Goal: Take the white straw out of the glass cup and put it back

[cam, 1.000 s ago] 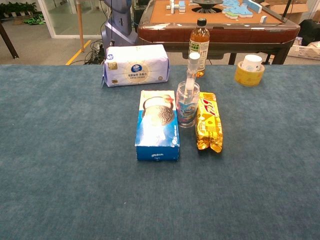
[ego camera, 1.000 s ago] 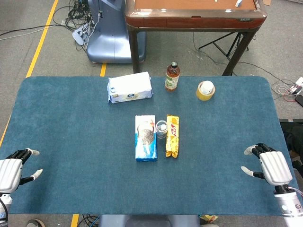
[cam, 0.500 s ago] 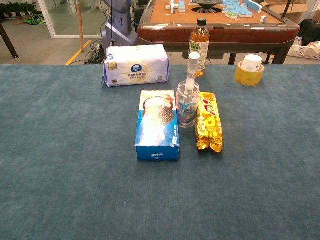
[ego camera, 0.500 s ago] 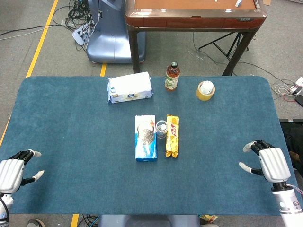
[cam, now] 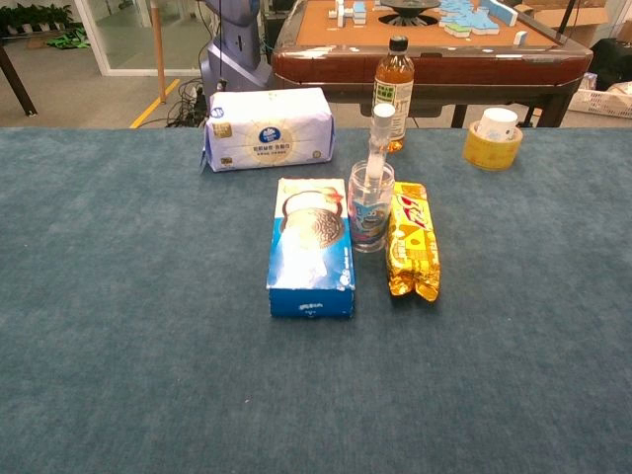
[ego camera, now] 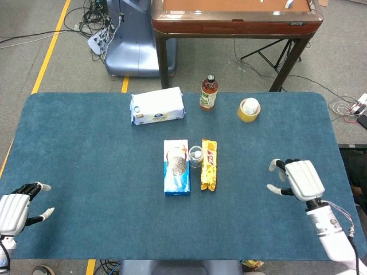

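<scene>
A: How far along is it?

B: Hardly begun, I'd judge. The white plastic straw [cam: 378,138] stands in the clear glass cup [cam: 370,207] at the table's centre, between the blue biscuit box [cam: 311,247] and the yellow snack packet [cam: 412,240].

A: And the hands?

B: The right hand [ego camera: 299,178], at four o'clock of the cup, is empty with fingers partly curled. The left hand [ego camera: 17,209], at eight o'clock, likewise. Both well apart from it.
</scene>
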You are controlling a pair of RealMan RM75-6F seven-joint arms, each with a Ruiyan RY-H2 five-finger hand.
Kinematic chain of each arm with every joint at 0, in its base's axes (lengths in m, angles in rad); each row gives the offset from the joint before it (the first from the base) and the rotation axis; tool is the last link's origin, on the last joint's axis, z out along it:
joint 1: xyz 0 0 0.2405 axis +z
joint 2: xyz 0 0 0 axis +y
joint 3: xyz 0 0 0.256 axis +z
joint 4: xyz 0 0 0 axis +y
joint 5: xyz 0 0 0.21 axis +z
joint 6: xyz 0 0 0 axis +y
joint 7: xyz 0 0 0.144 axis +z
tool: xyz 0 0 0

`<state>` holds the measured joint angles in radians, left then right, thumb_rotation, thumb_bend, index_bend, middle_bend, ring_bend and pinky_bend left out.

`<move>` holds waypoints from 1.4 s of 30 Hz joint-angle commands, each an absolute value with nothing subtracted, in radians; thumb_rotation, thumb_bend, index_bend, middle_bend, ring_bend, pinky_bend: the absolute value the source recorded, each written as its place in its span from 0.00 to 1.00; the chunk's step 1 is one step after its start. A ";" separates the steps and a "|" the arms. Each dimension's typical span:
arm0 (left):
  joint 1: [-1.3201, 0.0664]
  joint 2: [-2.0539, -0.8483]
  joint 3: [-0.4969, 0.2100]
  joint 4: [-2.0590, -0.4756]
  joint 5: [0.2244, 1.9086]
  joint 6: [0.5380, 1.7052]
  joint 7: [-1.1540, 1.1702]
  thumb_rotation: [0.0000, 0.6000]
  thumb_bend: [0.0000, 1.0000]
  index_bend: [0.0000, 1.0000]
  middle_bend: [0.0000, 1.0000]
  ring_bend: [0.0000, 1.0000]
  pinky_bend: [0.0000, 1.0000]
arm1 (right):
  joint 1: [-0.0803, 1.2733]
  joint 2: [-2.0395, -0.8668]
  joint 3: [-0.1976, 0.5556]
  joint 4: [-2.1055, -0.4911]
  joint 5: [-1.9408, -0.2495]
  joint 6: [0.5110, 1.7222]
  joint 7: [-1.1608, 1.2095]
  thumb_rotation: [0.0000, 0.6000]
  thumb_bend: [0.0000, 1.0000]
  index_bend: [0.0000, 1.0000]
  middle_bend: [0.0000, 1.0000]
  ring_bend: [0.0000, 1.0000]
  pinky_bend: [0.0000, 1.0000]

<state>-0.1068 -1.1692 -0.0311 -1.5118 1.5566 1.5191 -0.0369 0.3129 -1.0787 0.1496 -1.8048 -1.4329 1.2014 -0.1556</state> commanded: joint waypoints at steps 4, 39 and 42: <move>-0.106 -1.164 -0.032 -1.514 1.553 1.518 -0.047 1.00 0.16 0.40 0.41 0.35 0.52 | 0.429 -1.060 0.208 -1.885 -1.293 1.059 -0.242 1.00 0.74 0.51 0.99 0.87 0.85; -0.091 -1.139 -0.039 -1.517 1.550 1.544 -0.100 1.00 0.16 0.40 0.41 0.35 0.52 | 0.812 -1.286 0.247 -1.753 -0.795 0.791 -0.265 1.00 1.00 0.51 1.00 1.00 0.97; -0.088 -1.135 -0.039 -1.522 1.553 1.550 -0.102 1.00 0.16 0.40 0.41 0.35 0.52 | 0.831 -1.302 0.245 -1.743 -0.782 0.785 -0.265 1.00 1.00 0.50 1.00 1.00 0.97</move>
